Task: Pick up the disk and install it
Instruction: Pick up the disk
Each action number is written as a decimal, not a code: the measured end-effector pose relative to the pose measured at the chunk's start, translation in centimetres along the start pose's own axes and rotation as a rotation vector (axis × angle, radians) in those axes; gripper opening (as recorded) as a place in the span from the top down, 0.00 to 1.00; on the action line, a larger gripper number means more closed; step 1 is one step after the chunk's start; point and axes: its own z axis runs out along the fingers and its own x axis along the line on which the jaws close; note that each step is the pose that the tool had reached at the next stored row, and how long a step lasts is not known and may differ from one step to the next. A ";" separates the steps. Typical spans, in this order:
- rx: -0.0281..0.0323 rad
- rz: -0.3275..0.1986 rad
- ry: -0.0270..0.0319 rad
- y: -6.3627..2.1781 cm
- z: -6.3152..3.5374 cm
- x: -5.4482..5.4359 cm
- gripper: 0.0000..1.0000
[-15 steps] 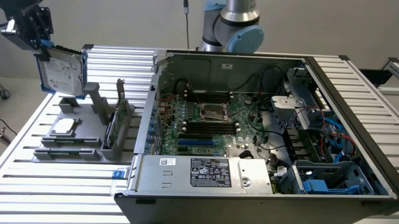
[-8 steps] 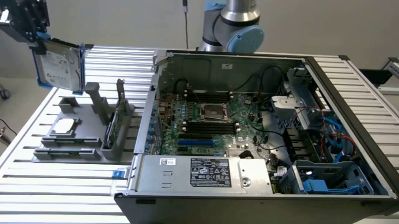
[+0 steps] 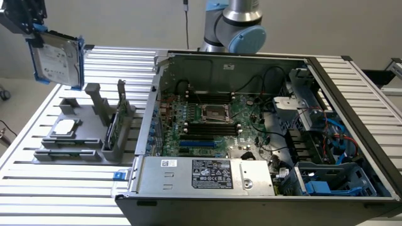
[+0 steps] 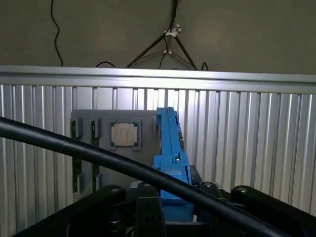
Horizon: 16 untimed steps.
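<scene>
While the silver-grey rectangular disk (image 3: 55, 59) with white label and bright blue plastic rails hangs tilted in the air at the exterior view's upper left, the black gripper (image 3: 33, 34) is clamped on its upper edge. Below it, a grey plastic parts holder (image 3: 69, 151) carrying a small square silver chip (image 3: 65, 126) rests on the slatted aluminium table (image 3: 56, 207), beside the open dark computer case (image 3: 226, 70).

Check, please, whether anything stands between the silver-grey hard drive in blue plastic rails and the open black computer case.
The grey plastic fixture's upright posts and the green circuit card in it do. The gripper holds the silver-grey hard drive in the air above the grey plastic fixture, at the exterior view's left.
</scene>
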 end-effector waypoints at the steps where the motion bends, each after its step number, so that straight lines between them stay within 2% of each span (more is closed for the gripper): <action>1: 0.0001 -0.001 0.0000 -0.03 -0.13 0.0 0.67; 8: 0.0028 -0.007 0.0003 -0.57 -1.26 0.0 0.67; 16: 0.0034 -0.013 -0.0059 -2.67 -3.02 0.2 0.67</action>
